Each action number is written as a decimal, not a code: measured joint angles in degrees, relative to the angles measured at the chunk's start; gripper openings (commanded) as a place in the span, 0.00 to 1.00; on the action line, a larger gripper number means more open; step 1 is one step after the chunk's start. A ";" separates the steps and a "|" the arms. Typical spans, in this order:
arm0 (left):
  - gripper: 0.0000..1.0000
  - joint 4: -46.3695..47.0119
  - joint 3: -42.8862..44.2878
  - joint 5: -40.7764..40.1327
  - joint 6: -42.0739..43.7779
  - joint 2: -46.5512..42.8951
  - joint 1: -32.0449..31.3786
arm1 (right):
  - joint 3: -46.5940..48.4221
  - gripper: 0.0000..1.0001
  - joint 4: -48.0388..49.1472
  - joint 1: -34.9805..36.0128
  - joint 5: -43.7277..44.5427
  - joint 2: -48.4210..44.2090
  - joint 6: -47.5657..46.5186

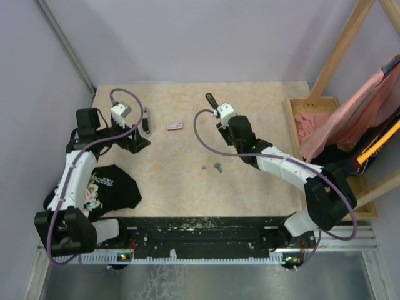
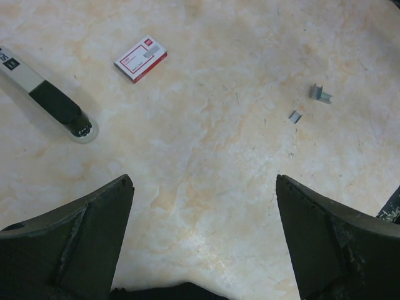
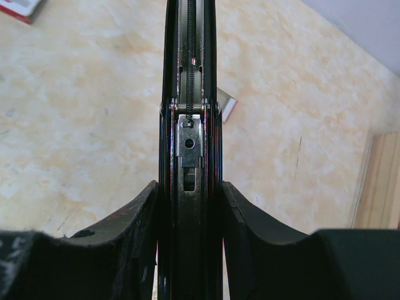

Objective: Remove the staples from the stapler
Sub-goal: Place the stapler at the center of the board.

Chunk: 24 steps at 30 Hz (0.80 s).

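Observation:
A black stapler (image 1: 210, 100) is held up off the table by my right gripper (image 1: 220, 116), which is shut on it. In the right wrist view the stapler (image 3: 189, 94) stands between the two fingers (image 3: 134, 212), its channel open toward the camera with the spring and metal pusher showing. Two small grey staples (image 1: 218, 166) lie loose on the table in front of the right arm. In the left wrist view the staples (image 2: 320, 94) lie at the upper right. My left gripper (image 1: 141, 137) hovers open at the table's left with nothing between its fingers (image 2: 94, 231).
A small red-and-white box (image 1: 175, 125) lies between the two grippers. A long black-and-white object (image 2: 47, 94) lies near the left gripper. A black printed shirt (image 1: 109, 187) sits at the near left. A wooden tray (image 1: 294, 125) with pink cloth and a wooden frame stand on the right.

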 measured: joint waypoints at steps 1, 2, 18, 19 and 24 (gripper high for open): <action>1.00 -0.13 -0.68 -0.02 0.46 -0.46 0.37 | 0.42 0.00 -0.20 -0.63 0.98 0.72 1.38; 1.00 -0.33 -1.11 -0.02 0.74 -0.79 0.57 | 0.76 0.00 -0.63 -1.09 1.75 1.25 2.38; 1.00 -4.11 -5.46 -0.28 4.90 -7.76 2.95 | 10.62 0.00 -7.48 -12.04 8.17 11.39 17.59; 1.00 -4.11 -5.46 -0.26 4.92 -7.80 3.04 | 11.13 0.00 -7.72 -13.00 8.11 12.17 18.08; 1.00 -4.24 -5.68 -0.24 4.92 -7.78 3.34 | 12.33 0.00 -7.80 -16.11 7.87 16.15 18.86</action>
